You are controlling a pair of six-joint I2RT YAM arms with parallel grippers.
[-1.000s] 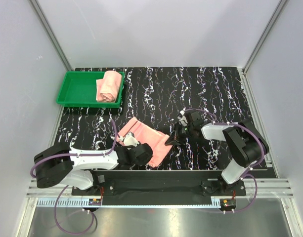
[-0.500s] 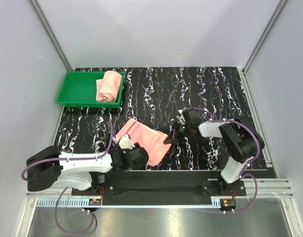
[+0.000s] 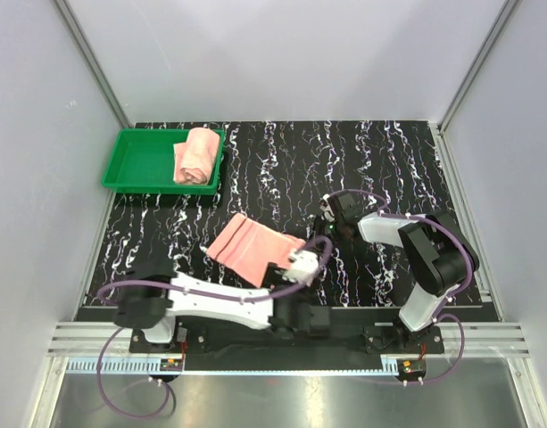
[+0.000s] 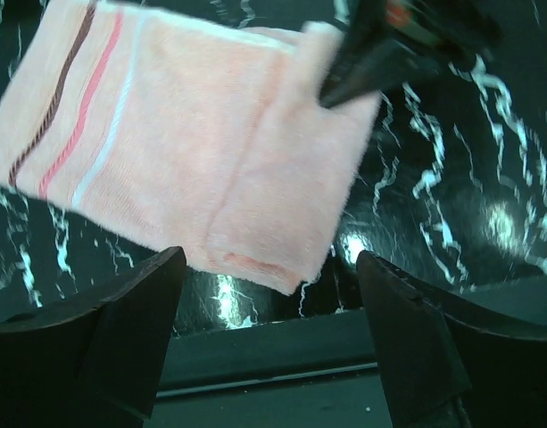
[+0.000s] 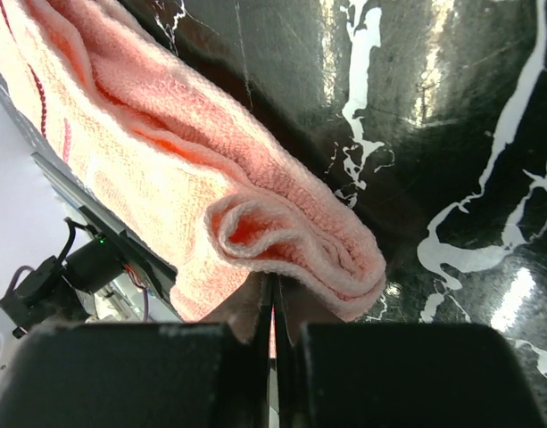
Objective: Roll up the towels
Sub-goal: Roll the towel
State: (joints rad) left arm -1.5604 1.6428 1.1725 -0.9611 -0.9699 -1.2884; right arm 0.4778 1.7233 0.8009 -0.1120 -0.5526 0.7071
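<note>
We note a green tray at the far left of the black marbled table; a rolled towel lies in its right end; a folded towel lies flat near centre; the left gripper is at its near-right edge; the right gripper meets its right corner.

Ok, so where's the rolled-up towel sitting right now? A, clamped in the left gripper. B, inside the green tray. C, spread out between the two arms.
B: the rolled towel lies inside the green tray at the far left, while the flat towel sits well outside it.
</note>
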